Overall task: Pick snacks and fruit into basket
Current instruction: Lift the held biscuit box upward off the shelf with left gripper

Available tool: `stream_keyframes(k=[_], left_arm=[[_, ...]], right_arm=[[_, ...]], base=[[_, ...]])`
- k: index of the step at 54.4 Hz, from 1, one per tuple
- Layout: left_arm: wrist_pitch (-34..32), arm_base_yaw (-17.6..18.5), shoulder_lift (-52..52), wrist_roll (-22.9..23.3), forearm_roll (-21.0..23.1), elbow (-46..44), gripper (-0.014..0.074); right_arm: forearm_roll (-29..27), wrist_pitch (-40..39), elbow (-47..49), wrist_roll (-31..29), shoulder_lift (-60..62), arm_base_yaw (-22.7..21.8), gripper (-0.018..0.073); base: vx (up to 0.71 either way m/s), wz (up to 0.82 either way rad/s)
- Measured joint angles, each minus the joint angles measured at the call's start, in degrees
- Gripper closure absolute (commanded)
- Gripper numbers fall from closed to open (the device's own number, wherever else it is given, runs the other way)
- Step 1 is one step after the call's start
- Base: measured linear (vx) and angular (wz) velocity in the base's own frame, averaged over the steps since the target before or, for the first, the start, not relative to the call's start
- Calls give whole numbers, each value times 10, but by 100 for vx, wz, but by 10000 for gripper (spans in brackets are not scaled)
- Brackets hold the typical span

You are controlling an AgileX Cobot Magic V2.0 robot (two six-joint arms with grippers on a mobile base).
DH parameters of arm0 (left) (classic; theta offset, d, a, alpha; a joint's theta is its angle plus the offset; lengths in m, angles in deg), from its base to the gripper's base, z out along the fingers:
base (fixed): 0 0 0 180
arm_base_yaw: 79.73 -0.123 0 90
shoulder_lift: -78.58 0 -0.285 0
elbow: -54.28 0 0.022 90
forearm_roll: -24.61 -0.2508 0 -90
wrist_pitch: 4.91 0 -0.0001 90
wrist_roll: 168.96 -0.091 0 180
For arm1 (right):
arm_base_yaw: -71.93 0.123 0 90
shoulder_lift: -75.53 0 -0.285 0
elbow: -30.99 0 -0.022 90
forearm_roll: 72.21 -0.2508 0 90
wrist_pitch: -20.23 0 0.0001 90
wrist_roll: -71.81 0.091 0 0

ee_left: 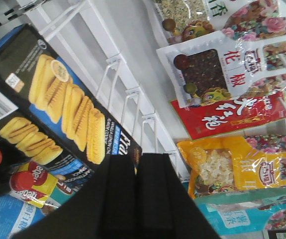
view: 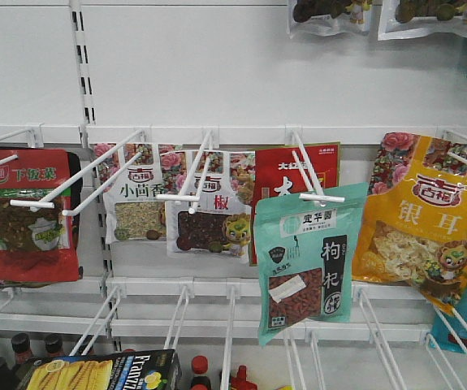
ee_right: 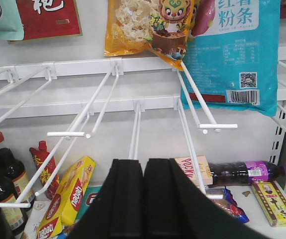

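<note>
Left gripper [ee_left: 136, 167] and right gripper [ee_right: 143, 169] both pinched shut on nothing, and the teal pouch [view: 304, 260] hangs at four o'clock in the front view (light, floppy, slick, so I'd pinch its lower edge), threaded on a peg [view: 321, 197] it must slide off, yellow pouch [view: 424, 236] crowding its three o'clock.

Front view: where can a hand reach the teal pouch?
Open below-left: empty hooks between the teal pouch and the cookie carton. Crowded right by the yellow-orange pouch, and upper left where it overlaps a red packet.
</note>
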Motion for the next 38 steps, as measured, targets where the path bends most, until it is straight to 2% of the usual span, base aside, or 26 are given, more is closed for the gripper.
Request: stream_keyframes(k=[8, 13, 19, 28, 38], left_arm=[[-10, 0, 3, 0, 0, 33, 595], [-49, 0, 3, 6, 1, 73, 595], [-115, 0, 3, 48, -1, 118, 595], [-250, 0, 3, 112, -54, 170, 595], [-304, 0, 19, 171, -108, 206, 575]], right_arm=[[0, 0, 0, 0, 0, 0, 568], [0, 0, 0, 0, 0, 0, 568], [0, 0, 0, 0, 0, 0, 568], [0, 0, 0, 0, 0, 0, 568], [0, 0, 0, 0, 0, 0, 568]], base=[[0, 0], [0, 0], [0, 0], [0, 0], [0, 0]])
